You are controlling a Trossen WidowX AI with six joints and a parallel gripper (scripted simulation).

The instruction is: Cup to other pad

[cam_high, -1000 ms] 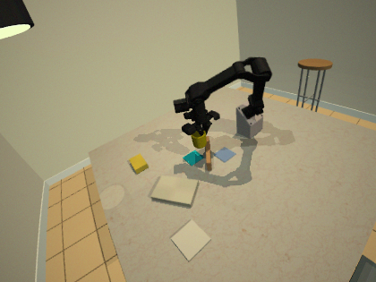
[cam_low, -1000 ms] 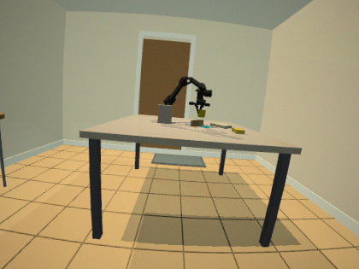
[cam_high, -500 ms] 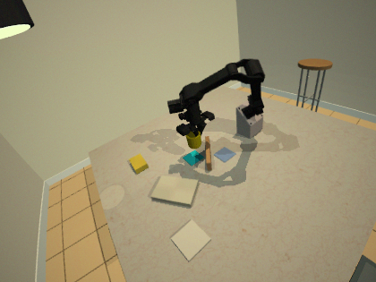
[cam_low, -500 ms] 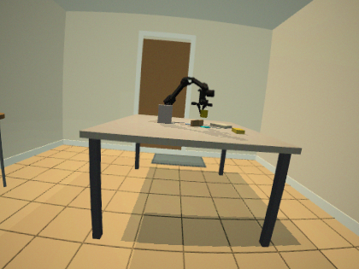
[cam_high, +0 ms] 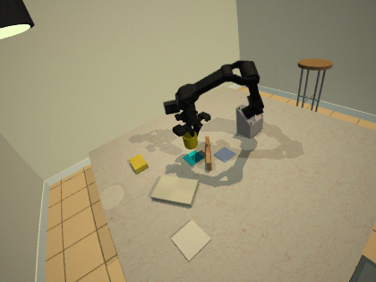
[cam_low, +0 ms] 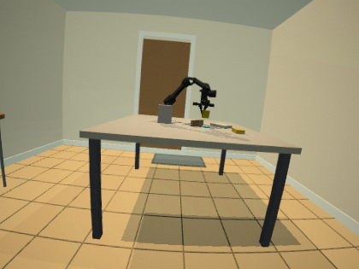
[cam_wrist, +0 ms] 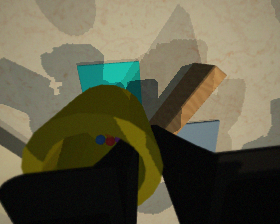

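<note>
A yellow cup (cam_high: 190, 140) is held clamped in the nearly closed gripper (cam_high: 192, 125), lifted off the desk (cam_high: 269, 196) at the centre of the top view. The cup is kept upright there, its long axis close to vertical and its mouth turned up toward the gripper. In the wrist view the cup (cam_wrist: 90, 135) fills the lower left, its open mouth facing the camera, and a blue marble (cam_wrist: 100, 139) and a red marble (cam_wrist: 110, 141) are seen inside, touching one another. The dark fingers are closed over the near wall of the cup. Below the cup a teal pad (cam_high: 193, 158) lies on the desk, and a grey-blue pad (cam_high: 225, 154) lies to its right, with a wooden block (cam_high: 208, 153) set between the two. In the exterior view the cup (cam_low: 205, 114) is seen hanging above the desk, right of centre, under the black arm (cam_low: 184, 86).
</note>
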